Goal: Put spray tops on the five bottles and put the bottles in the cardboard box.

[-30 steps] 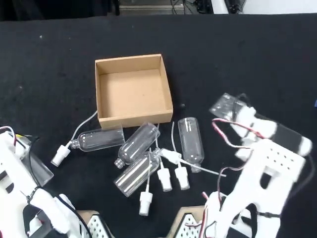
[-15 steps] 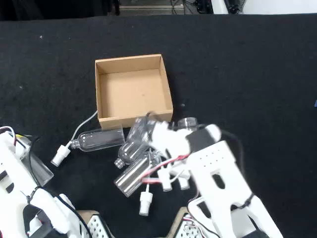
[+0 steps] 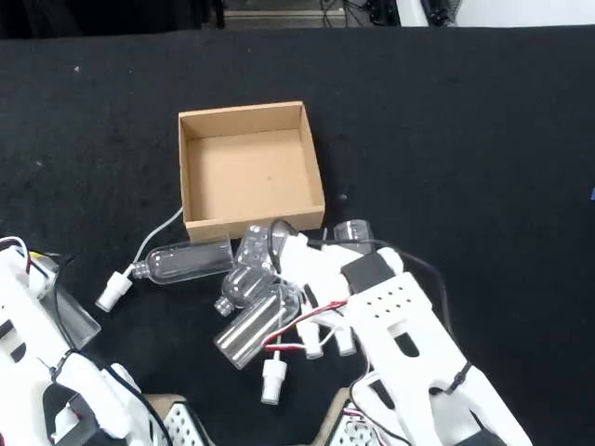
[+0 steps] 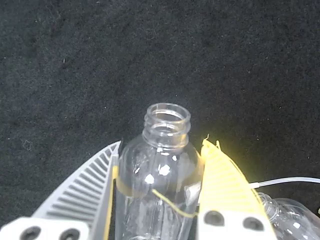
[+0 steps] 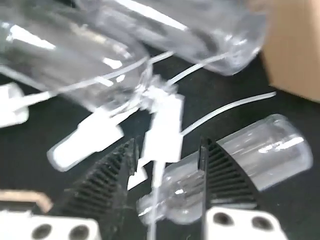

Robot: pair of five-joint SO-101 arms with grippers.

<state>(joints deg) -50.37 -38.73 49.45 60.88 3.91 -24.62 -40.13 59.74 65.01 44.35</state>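
Hanging over spray top (image 5: 165, 120), right pincer (image 5: 167, 145) agape

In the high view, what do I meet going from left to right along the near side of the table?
From the left: held bottle → loose spray top → lying bottle → loose spray top.

I saw clear bottles (image 3: 186, 261) and white spray tops (image 3: 273, 379) lying jumbled at six o'clock of the open cardboard box (image 3: 253, 223).
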